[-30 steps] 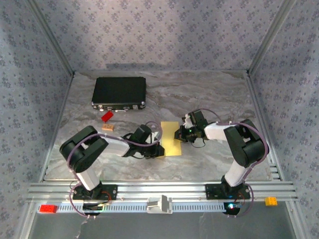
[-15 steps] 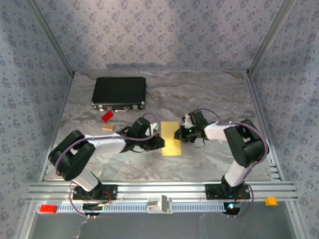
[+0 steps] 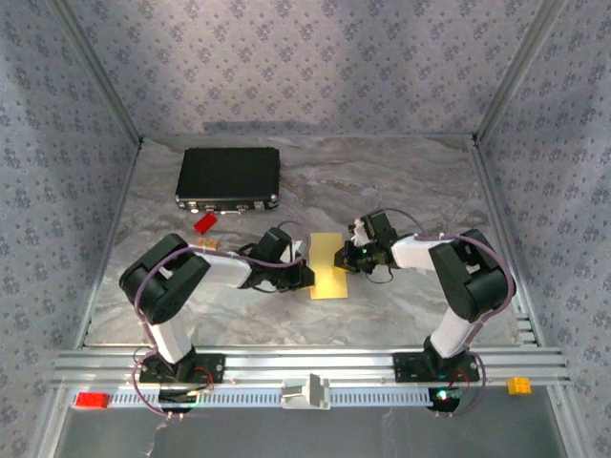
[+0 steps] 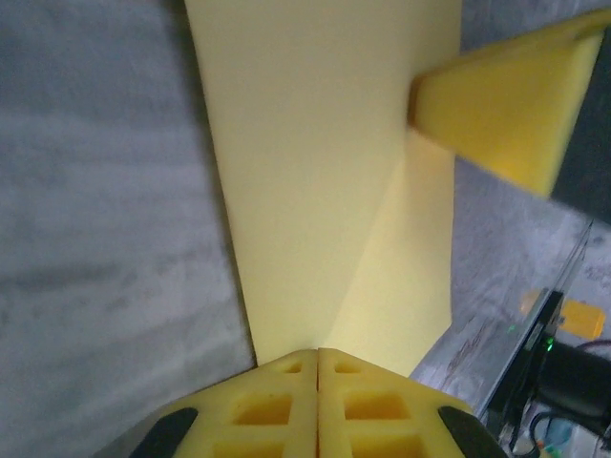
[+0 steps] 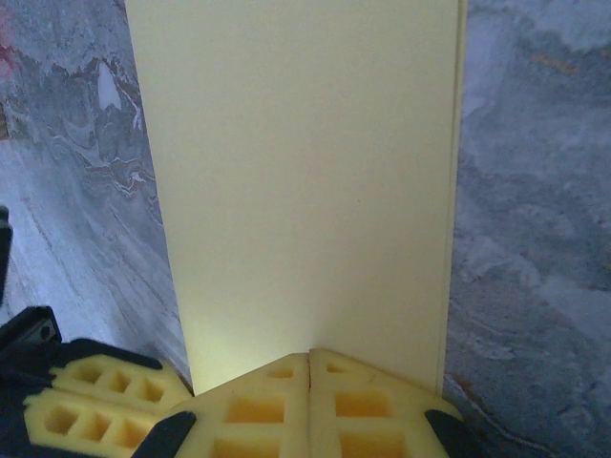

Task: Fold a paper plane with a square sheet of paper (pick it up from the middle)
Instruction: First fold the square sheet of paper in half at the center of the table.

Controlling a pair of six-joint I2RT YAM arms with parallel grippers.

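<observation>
The square sheet of paper [image 3: 327, 265] lies on the marble table as a narrow pale-yellow rectangle, folded over; a doubled edge runs down its right side in the right wrist view [image 5: 305, 172]. My left gripper [image 3: 307, 277] is shut, its tip resting on the sheet's left edge near the near end [image 4: 318, 351]. My right gripper [image 3: 341, 258] is shut too, its tip on the opposite long edge [image 5: 310, 355]. The paper [image 4: 315, 172] stretches away from the left fingers, with the right gripper's yellow fingers [image 4: 506, 105] at its far side. No paper plane shape shows.
A black rectangular case [image 3: 228, 177] sits at the back left. A small red brick [image 3: 204, 222] and a tan block [image 3: 207, 244] lie just behind the left arm. A red block [image 3: 93, 400] and an orange block [image 3: 518, 385] rest on the front rail.
The left gripper has slid a little farther along the paper's left edge, its elbow swinging out and back. The right arm and the paper have stayed put.
</observation>
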